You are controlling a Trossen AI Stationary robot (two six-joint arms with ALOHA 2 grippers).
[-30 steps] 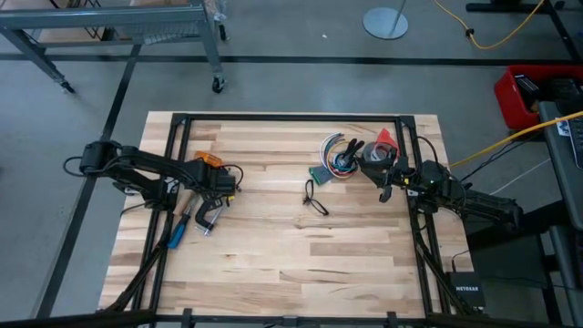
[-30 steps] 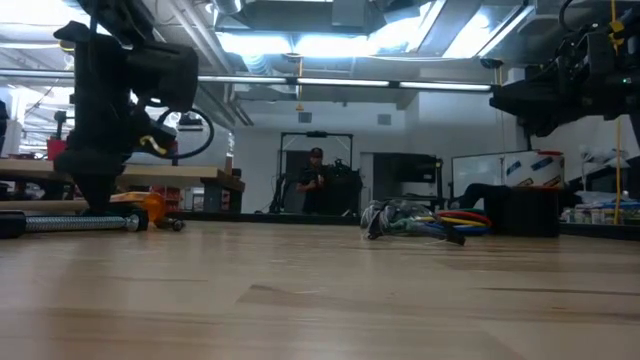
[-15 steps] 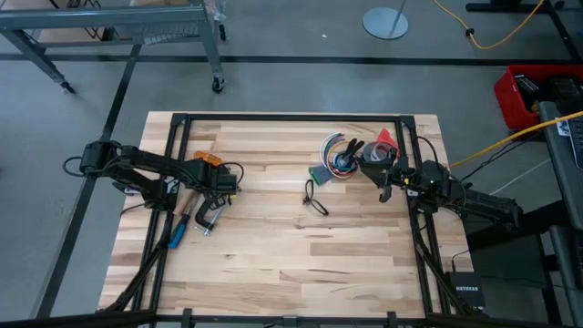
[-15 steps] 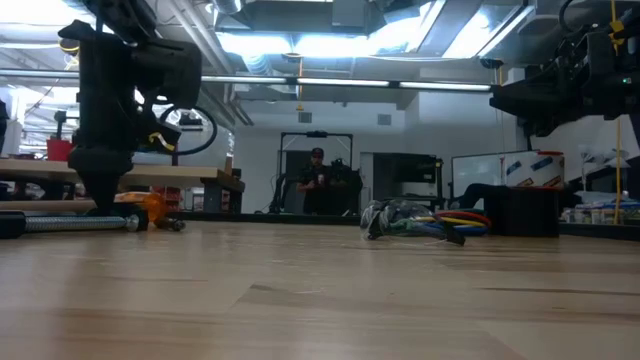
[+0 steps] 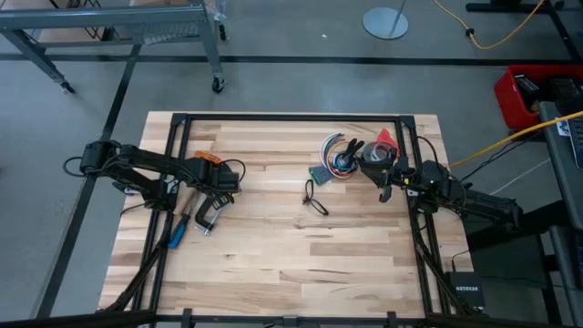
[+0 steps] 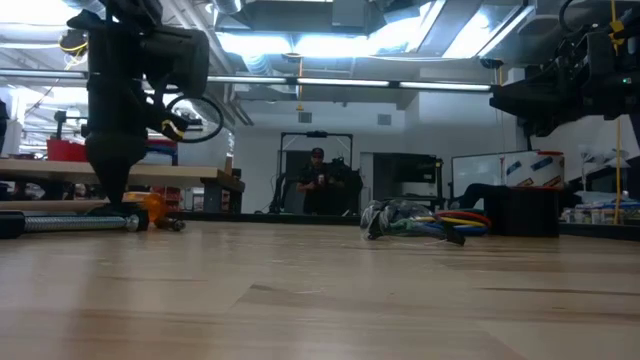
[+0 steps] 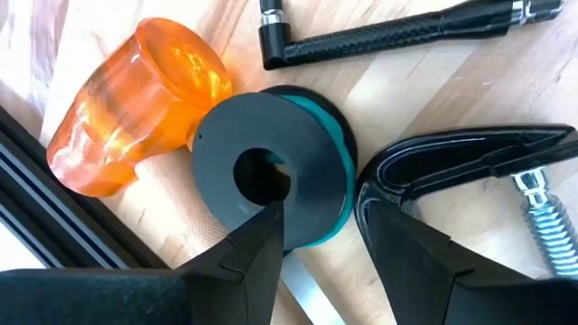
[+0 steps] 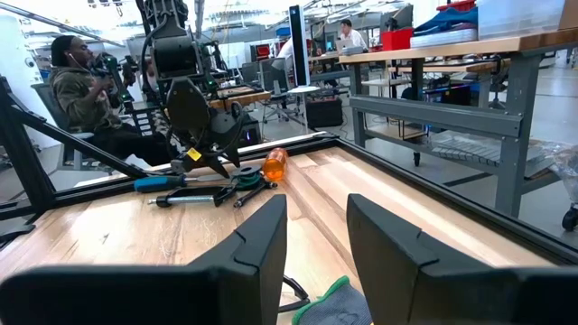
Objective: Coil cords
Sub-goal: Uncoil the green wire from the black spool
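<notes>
Bright ceiling lights [image 6: 300, 42] glare in the low view, leaving the arms silhouetted; shadows on the table [image 5: 291, 237] stay soft.

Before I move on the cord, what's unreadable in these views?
- Cord: a loop beside the left claw in the low view; its run is hidden behind the arm.
- High view: cord too thin to trace.
- Right claw: open, its wrist view shows no cord nearby.

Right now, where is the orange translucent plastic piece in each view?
High view: orange translucent plastic piece, left of centre.
Low view: far left.
Left wrist view: beside the black-and-teal roll, at.
Right wrist view: mid-picture, far off.
Shared landmark: black metal clamp nearby.
</notes>
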